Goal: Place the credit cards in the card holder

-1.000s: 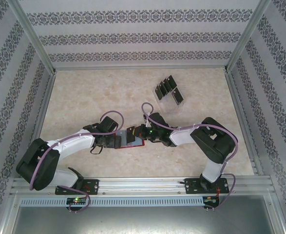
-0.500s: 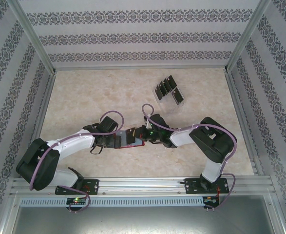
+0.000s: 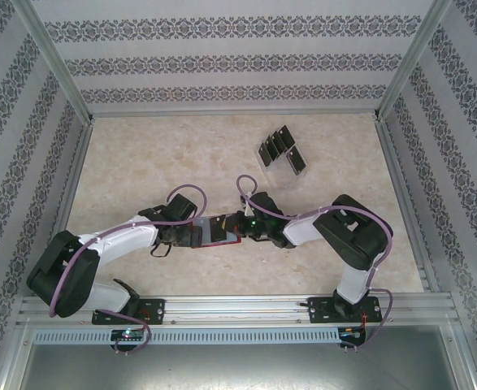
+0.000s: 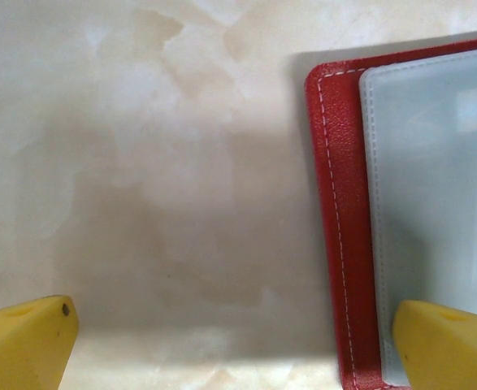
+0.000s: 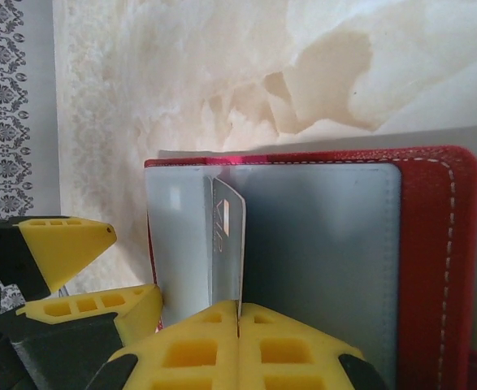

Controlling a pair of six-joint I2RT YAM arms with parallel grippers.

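Seen from its wrist camera, the left gripper [image 4: 236, 345] has its jaws spread wide and holds nothing. One ribbed yellow foam pad sits in the lower left corner over bare worktop [image 4: 140, 162], a pale, marbled cream stone surface. The other pad is in the lower right corner, overlapping the card holder [image 4: 340, 203]. Whether that pad presses on the card holder I cannot tell.

The card holder lies open and flat at the right of that frame. It is grained red leather with a rounded corner and a line of white stitching, around a smooth grey-blue lining.

In the right wrist view a thin, stiff credit card [image 5: 227, 236] stands on edge against that lining. It is seen almost edge-on, so its face is glossy with glare, with "VIP" lettering and a small bright rectangle. The right gripper [image 5: 238, 317] has its jaws closed on the near end of the card, with the waffled yellow pads meeting at the bottom centre.

In the overhead view, well above and right of both grippers, a clear stand [image 3: 277, 172] holds more black credit cards [image 3: 275, 145] in a slanted row.
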